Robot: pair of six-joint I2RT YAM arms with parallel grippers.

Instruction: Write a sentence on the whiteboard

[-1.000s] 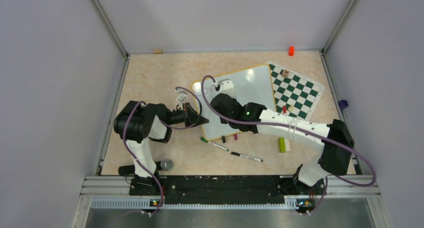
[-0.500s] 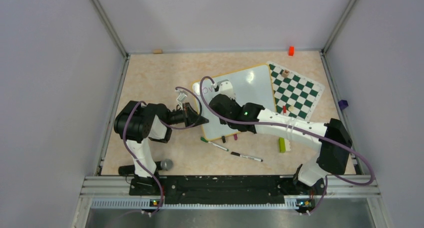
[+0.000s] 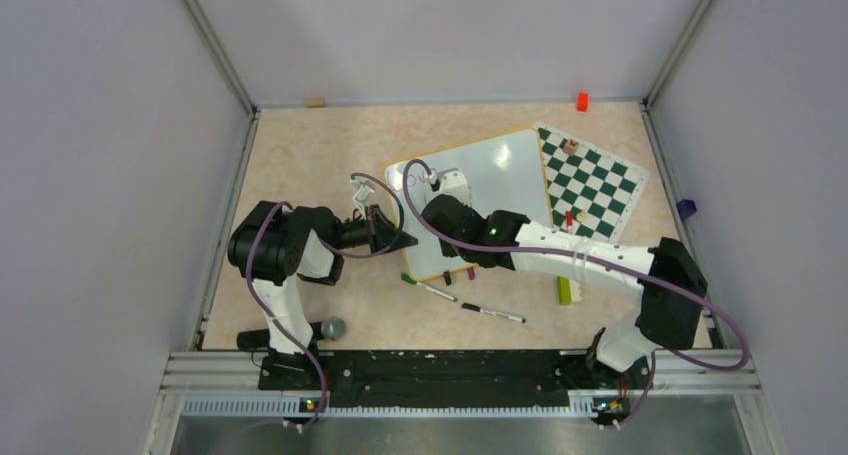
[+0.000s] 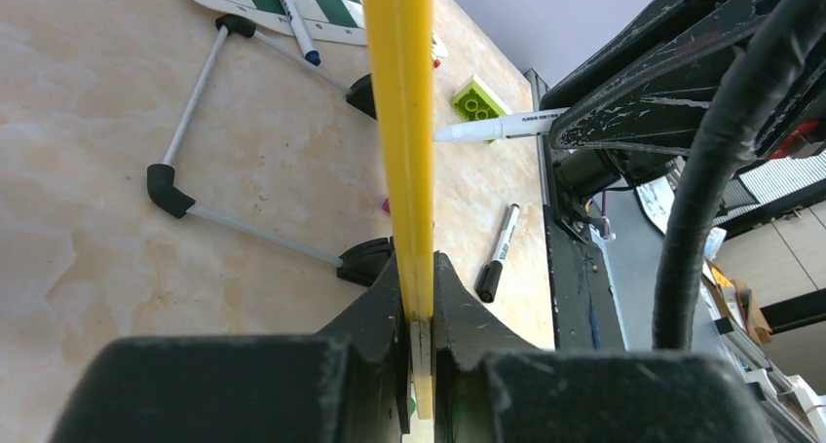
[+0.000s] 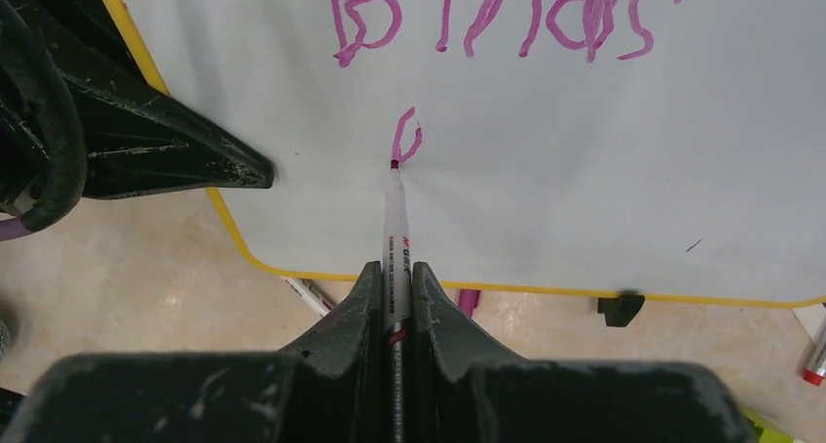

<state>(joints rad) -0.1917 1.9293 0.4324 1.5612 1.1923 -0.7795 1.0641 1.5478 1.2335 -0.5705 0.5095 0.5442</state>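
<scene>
Whiteboard [image 3: 510, 170], a glossy white rectangular board with a thin orange-yellow frame: one, propped up skewed at mid-table on the beige marbled tabletop [image 3: 320, 155], its right edge against the green-and-white chequered chess mat [image 3: 590, 180]. In the right wrist view we read one whole word of the purple-magenta handwritten sentence [image 5: 506, 15], "binds", and one short hooked stroke below it. We count one black clip foot [image 5: 620, 310] on the near frame edge in that view.

The right gripper [image 5: 394, 273] is clenched on one white-barrelled marker [image 5: 394, 219], whose tip touches the board at the foot of the hooked stroke. The left gripper [image 4: 417, 277] is clamped on the board's yellow frame at the left near corner, the frame running edge-on between its fingers.

On the table in front of the board, two loose white markers [image 3: 430, 289] [image 3: 492, 314] lie apart from each other. One lime-green toy brick [image 3: 564, 289] lies near the mat's front corner. One small orange block [image 3: 582, 101] and one small wooden block [image 3: 316, 102] sit at the back edge, well apart.
</scene>
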